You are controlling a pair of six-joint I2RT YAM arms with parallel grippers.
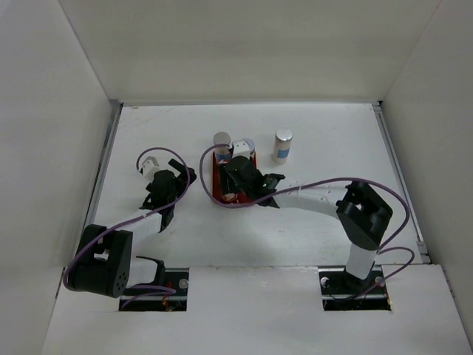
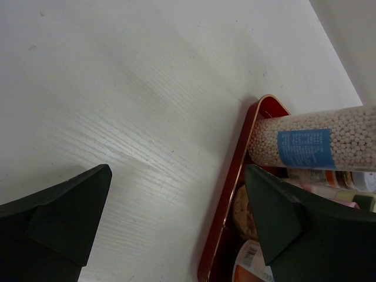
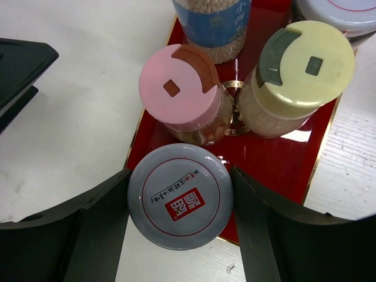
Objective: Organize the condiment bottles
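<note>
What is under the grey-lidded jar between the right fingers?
The red tray shows around the grey-lidded jar, gripped by the right fingers. Its wide lid hides the jar's body and base, so whether it stands on the tray cannot be seen.

Top cam's no help: my right gripper (image 1: 233, 188) blocks most of the red tray (image 1: 215, 177), so I can't count the jars under it. On the right wrist cam, the top of the silver-lidded jar (image 3: 180, 197) hides where the fingers (image 3: 88, 235) meet it, and the blue-labelled jar (image 3: 212, 26) runs off the top edge.
</note>
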